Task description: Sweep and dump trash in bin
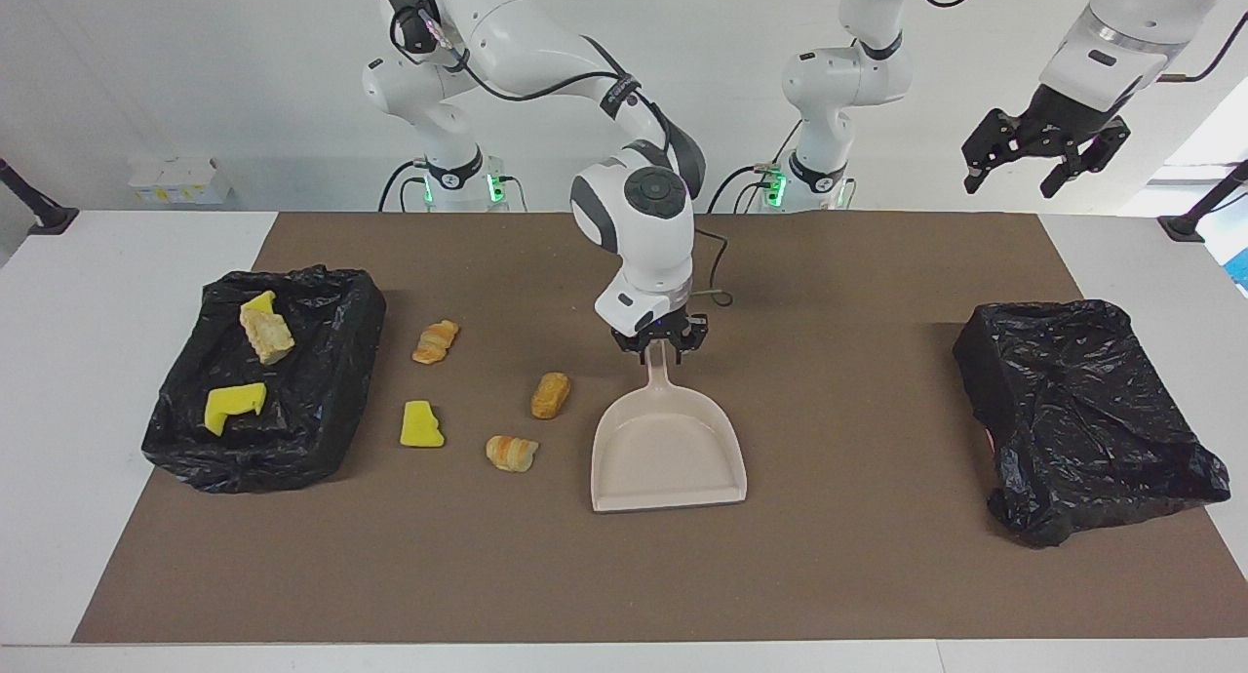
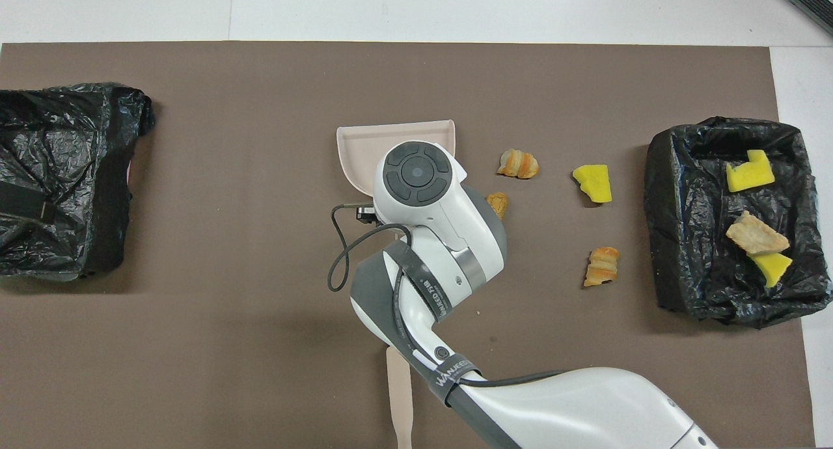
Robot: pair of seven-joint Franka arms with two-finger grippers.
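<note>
The beige dustpan (image 1: 668,458) (image 2: 364,148) lies flat on the brown mat mid-table. My right gripper (image 1: 661,345) is at the tip of its handle; the overhead view hides it under the wrist. Trash on the mat toward the right arm's end: an orange piece (image 1: 550,395) (image 2: 498,204), a striped pastry (image 1: 512,453) (image 2: 518,164), a yellow sponge chunk (image 1: 421,424) (image 2: 593,183) and a pastry curl (image 1: 436,341) (image 2: 602,265). The black-lined bin (image 1: 346,380) (image 2: 664,241) there holds two yellow chunks (image 1: 234,405) and a tan piece (image 1: 265,332). My left gripper (image 1: 1045,161) hangs open, high over the left arm's end.
A second black-lined bin (image 1: 1072,400) (image 2: 71,176) sits at the left arm's end. The brush handle (image 2: 398,397) shows at the robots' edge of the mat, hidden by the right arm in the facing view.
</note>
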